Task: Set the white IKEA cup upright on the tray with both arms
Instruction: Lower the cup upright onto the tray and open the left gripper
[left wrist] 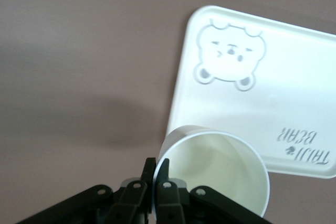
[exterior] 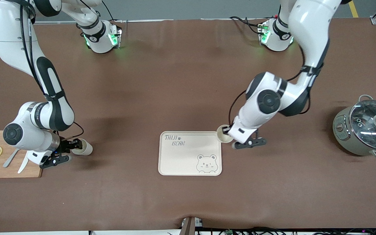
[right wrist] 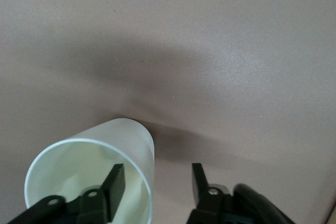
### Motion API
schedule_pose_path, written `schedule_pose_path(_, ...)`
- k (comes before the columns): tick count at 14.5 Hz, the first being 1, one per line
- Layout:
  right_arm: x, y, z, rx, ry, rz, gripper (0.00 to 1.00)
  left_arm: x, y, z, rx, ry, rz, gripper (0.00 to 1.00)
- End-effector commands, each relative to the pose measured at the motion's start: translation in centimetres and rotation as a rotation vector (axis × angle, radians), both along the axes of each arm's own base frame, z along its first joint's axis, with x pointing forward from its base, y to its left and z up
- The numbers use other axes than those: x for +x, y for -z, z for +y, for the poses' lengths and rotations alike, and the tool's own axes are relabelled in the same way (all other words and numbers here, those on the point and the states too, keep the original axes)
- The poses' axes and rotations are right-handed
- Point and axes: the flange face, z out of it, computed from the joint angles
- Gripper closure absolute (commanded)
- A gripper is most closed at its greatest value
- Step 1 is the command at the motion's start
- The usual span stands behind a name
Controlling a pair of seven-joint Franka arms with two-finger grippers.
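"TAIJI BEAR" tray (exterior: 190, 158), left pincer (exterior: 228, 130) gripping cup (exterior: 224, 134) rim

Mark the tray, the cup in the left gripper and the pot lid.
tray (exterior: 188, 155), front view, bare middle of its surface.
cup in the left gripper (left wrist: 220, 169), left wrist view, inner wall.
pot lid (exterior: 372, 120), front view, glass dome.

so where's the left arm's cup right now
In the front view, the cup hangs in the left gripper over the tray corner nearest the pot.
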Motion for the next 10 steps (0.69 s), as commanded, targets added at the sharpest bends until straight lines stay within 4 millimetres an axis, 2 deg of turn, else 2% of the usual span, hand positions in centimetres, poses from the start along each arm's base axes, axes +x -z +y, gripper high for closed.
schedule_pose_path(1, 0.0, -0.1, 0.4, 0.010, -0.007, -0.009, 0.51, 1.2, 2.1, -2.5, 0.021, -0.014, 0.004, 1.00)
schedule_pose_path(3, 0.0, -0.2, 0.4, 0.010, -0.007, -0.010, 0.63, 1.0, 3.7, -4.2, 0.011, 0.000, -0.004, 1.00)
schedule_pose_path(5, 0.0, -0.2, 0.4, 0.010, -0.007, -0.010, 0.70, 1.3, 5.0, -5.0, -0.010, -0.013, -0.031, 1.00)
schedule_pose_path(8, 0.0, -0.2, 0.6, 0.011, -0.008, -0.009, 0.85, 1.6, 6.1, -5.0, 0.009, -0.014, -0.066, 1.00)
schedule_pose_path(10, 0.0, -0.2, 0.6, 0.011, -0.001, -0.007, 0.99, 1.4, 6.3, -5.3, 0.034, -0.006, -0.084, 1.00)
